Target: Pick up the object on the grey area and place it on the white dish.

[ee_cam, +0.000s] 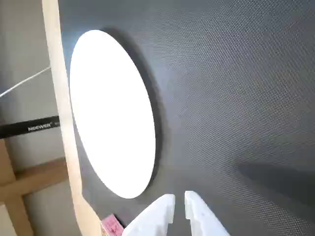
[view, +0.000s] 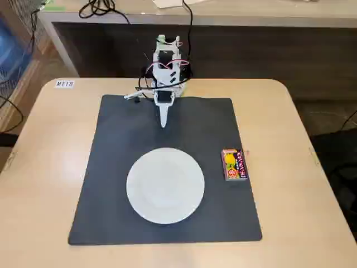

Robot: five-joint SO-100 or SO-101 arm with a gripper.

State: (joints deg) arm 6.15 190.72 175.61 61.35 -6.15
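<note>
Nothing is picked up yet: the gripper [view: 163, 124] hangs over the far middle of the grey area [view: 111, 167], its white fingers [ee_cam: 162, 209] nearly together with only a thin slit between them and nothing held. The object [view: 234, 164] lies flat near the mat's right edge in the fixed view, just beside the white dish [view: 165, 185] but apart from it, and well apart from the gripper. Judging from this, the reach is the step in hand; next the arm must swing right and nearer, open the jaws, and come down over the box.
</note>
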